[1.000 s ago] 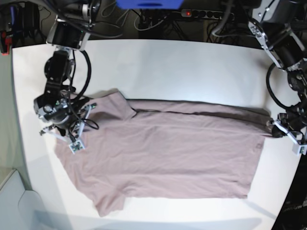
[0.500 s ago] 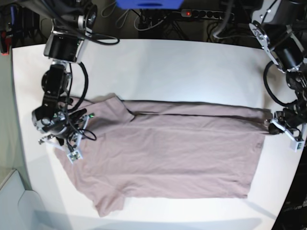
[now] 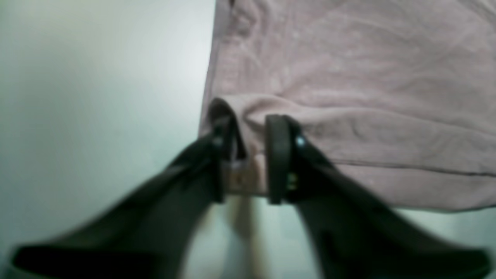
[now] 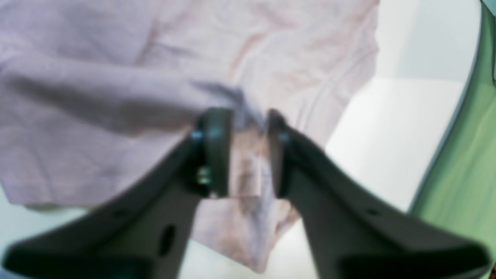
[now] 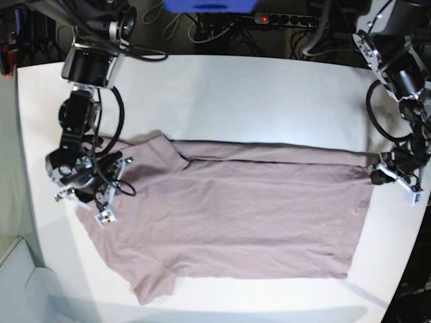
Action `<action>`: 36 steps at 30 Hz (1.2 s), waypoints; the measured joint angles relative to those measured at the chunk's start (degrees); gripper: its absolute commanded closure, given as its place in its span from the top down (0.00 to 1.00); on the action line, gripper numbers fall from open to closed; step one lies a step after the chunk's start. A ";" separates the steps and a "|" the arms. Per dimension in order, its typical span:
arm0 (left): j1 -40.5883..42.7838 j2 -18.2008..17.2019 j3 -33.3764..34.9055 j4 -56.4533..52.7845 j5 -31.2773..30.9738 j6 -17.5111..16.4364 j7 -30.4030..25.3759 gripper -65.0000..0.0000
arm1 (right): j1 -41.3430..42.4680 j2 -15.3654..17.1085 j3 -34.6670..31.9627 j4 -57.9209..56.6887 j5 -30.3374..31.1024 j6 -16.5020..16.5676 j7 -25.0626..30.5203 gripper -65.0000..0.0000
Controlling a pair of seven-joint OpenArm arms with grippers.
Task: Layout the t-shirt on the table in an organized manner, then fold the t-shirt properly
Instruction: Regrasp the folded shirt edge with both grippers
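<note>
The mauve t-shirt [image 5: 236,215] lies across the white table [image 5: 256,101], its far side folded over along its length, with its neck and sleeves toward the left of the base view and its hem toward the right. My left gripper [image 5: 394,180] sits at the hem's far corner. In the left wrist view the left gripper [image 3: 250,130] has its jaws parted, and the hem's edge [image 3: 248,178] lies loose between them. My right gripper [image 5: 91,205] is at the shoulder edge. The right wrist view shows the right gripper [image 4: 250,120] also parted, straddling a fold of the t-shirt [image 4: 116,97].
A power strip [image 5: 289,20] and cables run behind the table's far edge. A grey bin [image 5: 20,282] stands off the near left corner. A green surface [image 4: 465,162] lies beyond the table edge beside my right gripper. The table's right edge is close to my left gripper.
Both grippers were shut on the shirt's edges and now have their jaws parted, releasing the cloth. The left gripper shifted slightly toward the far side, the right slightly outward.
</note>
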 measured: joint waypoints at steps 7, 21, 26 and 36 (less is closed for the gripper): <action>-1.64 -1.86 0.13 -1.33 0.02 0.00 0.07 0.91 | -5.64 1.22 0.48 6.69 -0.15 0.00 0.26 0.51; 5.49 -1.81 -0.04 -1.29 -0.44 0.22 -0.17 0.97 | -16.70 -0.79 0.48 19.50 0.15 0.00 0.33 0.51; 5.66 -1.18 0.02 -1.27 -0.61 0.20 -0.26 0.97 | -17.46 -1.03 0.44 19.52 0.15 0.02 0.15 0.51; 5.64 -1.20 0.59 -1.27 -0.22 0.22 -0.33 0.56 | -17.44 -1.31 0.50 19.52 0.13 0.00 0.07 0.51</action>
